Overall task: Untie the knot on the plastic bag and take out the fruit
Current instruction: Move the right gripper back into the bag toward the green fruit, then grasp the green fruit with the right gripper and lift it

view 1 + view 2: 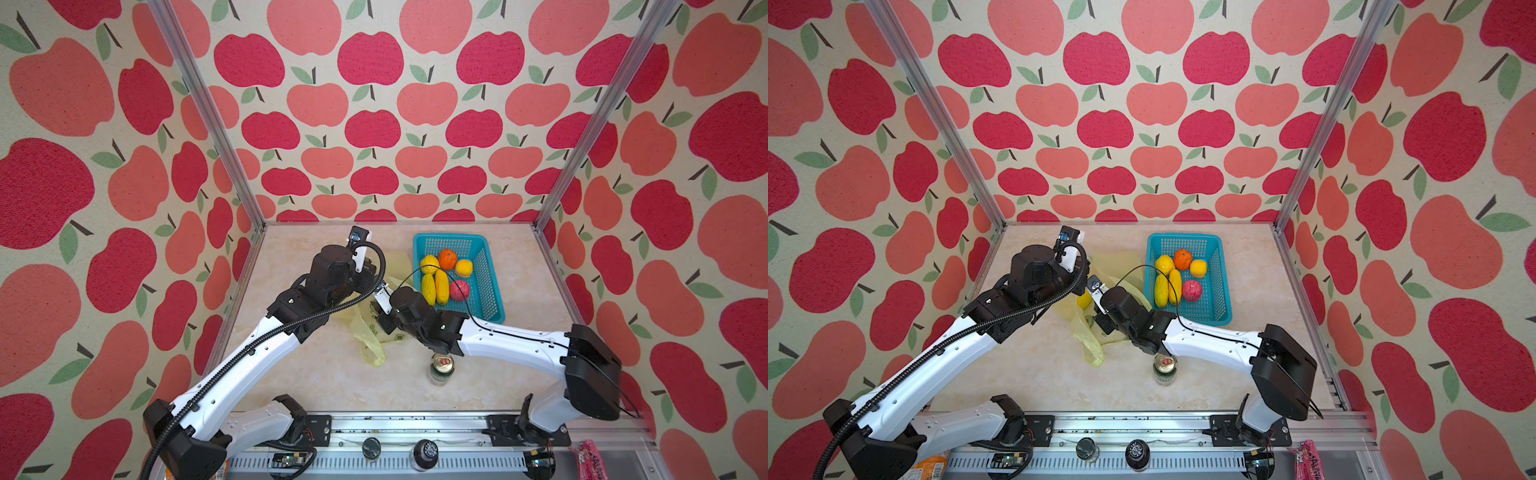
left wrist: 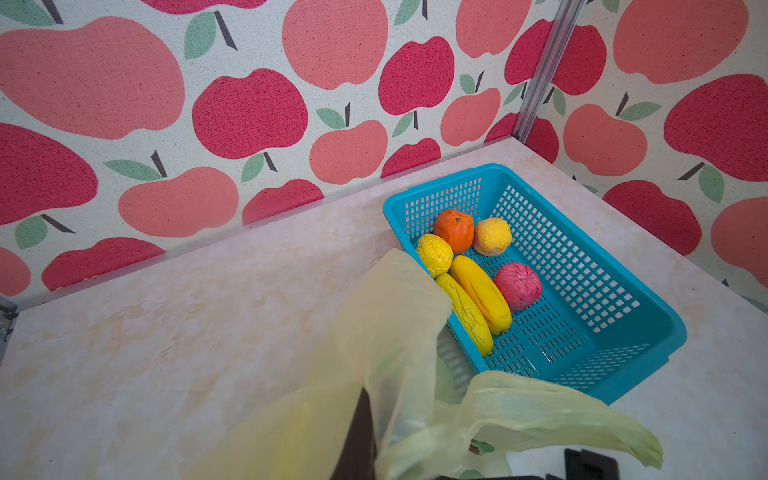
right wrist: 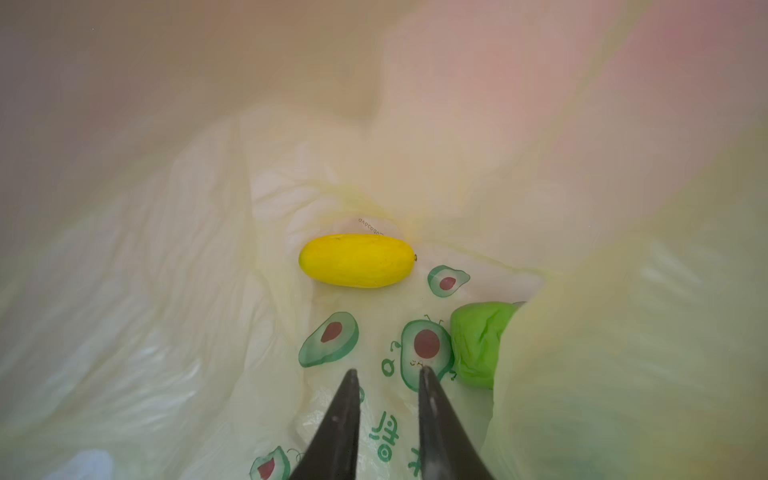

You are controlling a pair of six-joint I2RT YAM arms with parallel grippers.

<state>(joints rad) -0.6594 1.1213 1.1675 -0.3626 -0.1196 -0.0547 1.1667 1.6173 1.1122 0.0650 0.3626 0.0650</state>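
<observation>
Right gripper inside plastic bag, jaws slightly spread, empty. Risk: nipping film short of yellow fruit, frame centre. Left gripper jaws pinch bag wall; a slip would collapse the mouth.

The left arm stretches forward and inward, wrist bent down — the left gripper is pinched shut on the plastic bag. The right arm angles in toward it, the right gripper with jaws a narrow gap apart, gripping nothing.
</observation>
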